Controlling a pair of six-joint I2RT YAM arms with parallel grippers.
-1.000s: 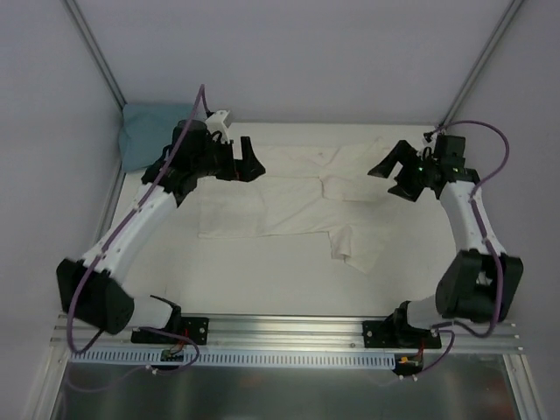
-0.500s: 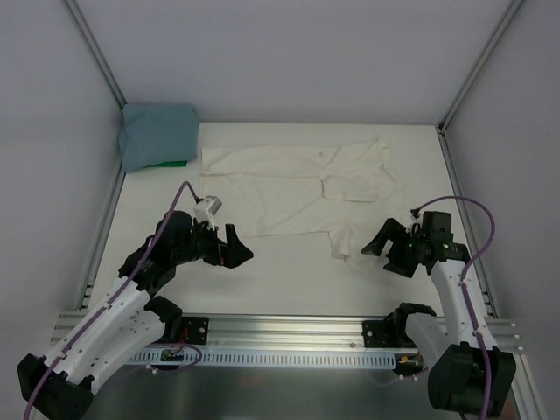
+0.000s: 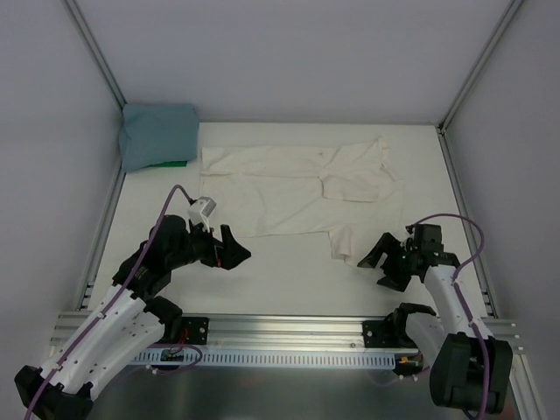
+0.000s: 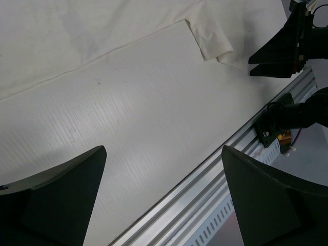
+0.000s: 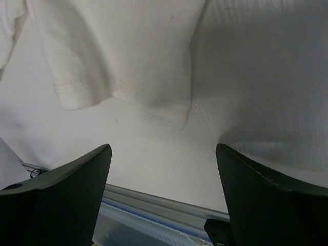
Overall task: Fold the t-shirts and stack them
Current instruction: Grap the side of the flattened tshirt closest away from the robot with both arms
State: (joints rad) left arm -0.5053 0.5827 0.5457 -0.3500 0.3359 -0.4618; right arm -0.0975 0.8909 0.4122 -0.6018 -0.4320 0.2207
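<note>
Top external shows the cream t-shirt (image 3: 289, 188) half-folded, the teal t-shirt (image 3: 157, 136) bundled off its far left corner. Left gripper (image 3: 234, 248) and right gripper (image 3: 372, 267) hover off its near edge, fingers spread, empty. Pinch both near corners together, low; the right corner looks doubled, probably.

The table (image 3: 289, 293) carries a cream t-shirt (image 3: 280, 194) (partly folded) and a teal t-shirt (image 3: 157, 133).

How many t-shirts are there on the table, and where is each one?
2. The cream t-shirt lies partly folded across the far middle of the table; the teal-blue t-shirt sits folded in the far left corner. Any beneath it would be hidden.
</note>
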